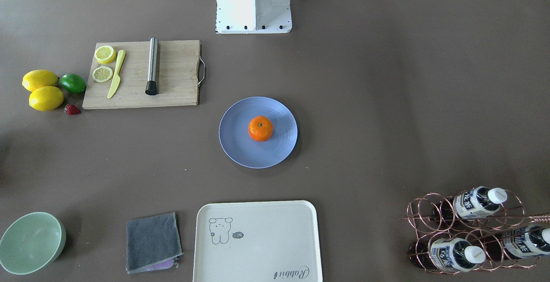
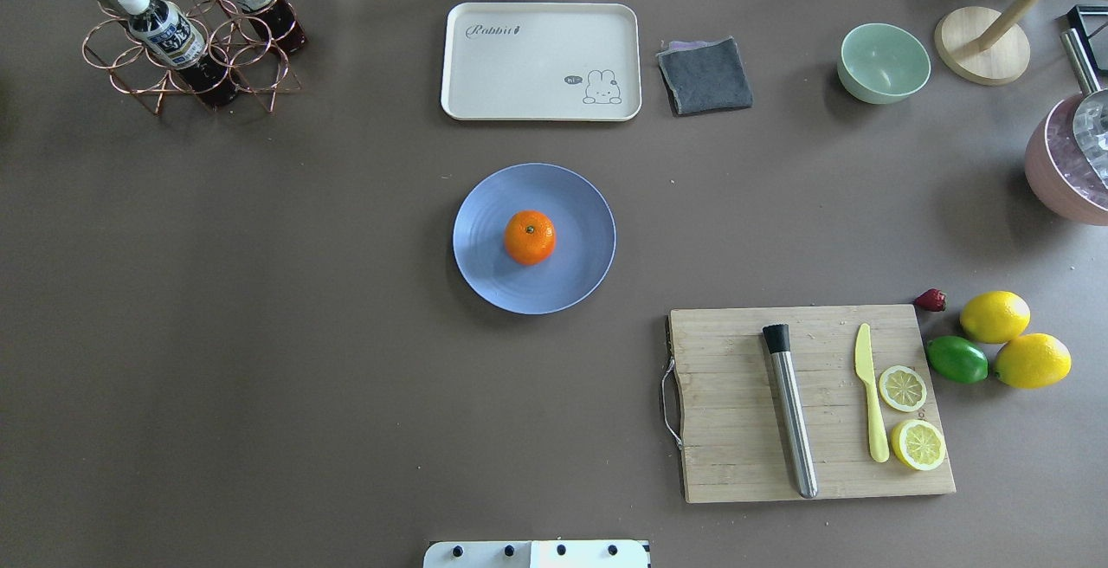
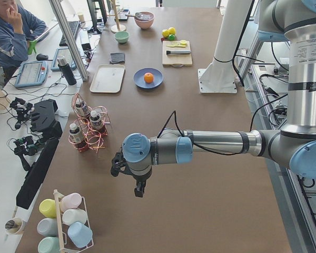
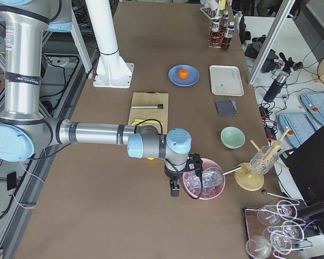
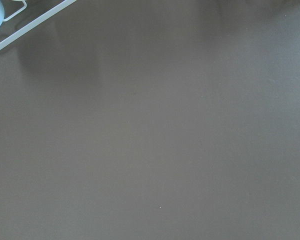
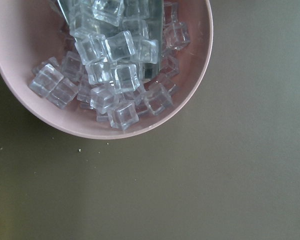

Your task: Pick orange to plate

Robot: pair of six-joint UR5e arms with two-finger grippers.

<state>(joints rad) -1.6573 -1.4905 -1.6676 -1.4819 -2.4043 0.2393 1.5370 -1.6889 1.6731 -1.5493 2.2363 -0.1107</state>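
The near left arm (image 3: 216, 143) is stretched level over the brown table (image 3: 210, 211), its gripper (image 3: 139, 190) pointing down above bare surface. Whether the gripper is open or closed cannot be told. Far up the table the orange (image 3: 148, 78) sits on the blue plate (image 3: 139, 81). From the plate, a cream tray (image 3: 108, 78) lies at nine o'clock, a grey cloth (image 3: 117, 57) at ten and a cutting board (image 3: 177, 54) at two. From the gripper, a wire bottle rack (image 3: 87, 129) stands between ten and eleven o'clock, and a rack of cups (image 3: 68, 224) at eight.
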